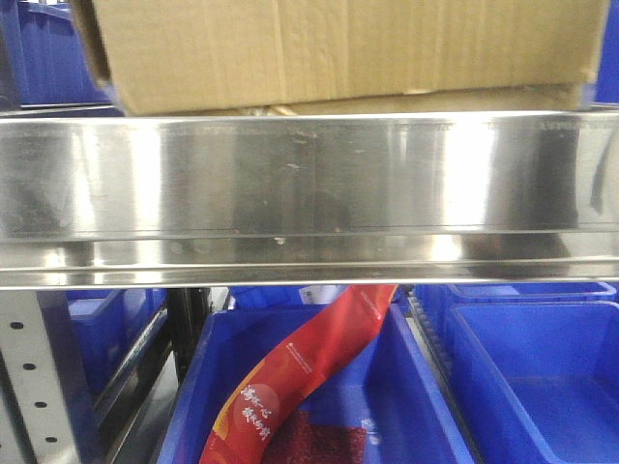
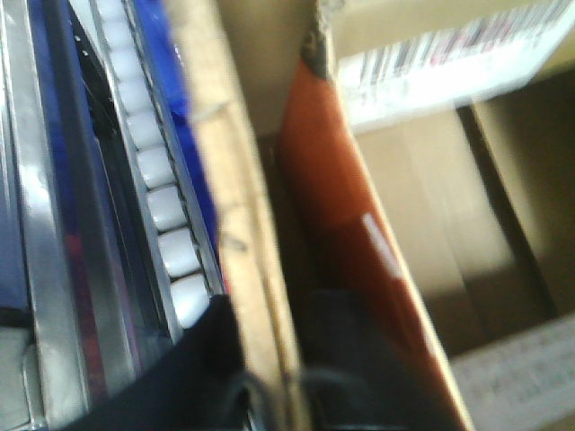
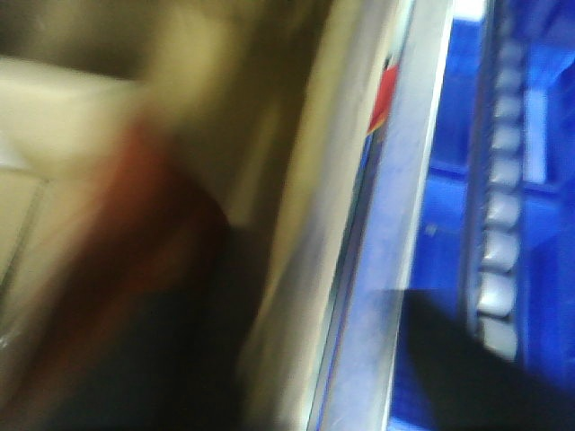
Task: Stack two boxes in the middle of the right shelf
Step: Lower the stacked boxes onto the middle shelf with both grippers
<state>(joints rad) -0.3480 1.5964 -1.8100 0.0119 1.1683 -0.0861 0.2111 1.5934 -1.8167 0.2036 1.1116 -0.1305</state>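
Boxes: two brown corrugated cardboard boxes (image 1: 338, 48), creased carton over flatter one, sat at 12 o'clock on the shelf.
Shelf: shiny stainless-steel rack shelf (image 1: 309, 184), mirror-like lip.
Jaws: both blurred; state could not be told.

Front camera faces the shelf (image 1: 309, 193) lip head-on at close range, boxes (image 1: 338, 48) above, while both blurred wrist cameras press close along cardboard, each sharing blue bins (image 1: 542, 367) and a roller track (image 2: 153, 180).

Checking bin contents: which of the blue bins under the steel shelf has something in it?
The middle blue bin, holding a red printed packet; the bin on its right looks empty.
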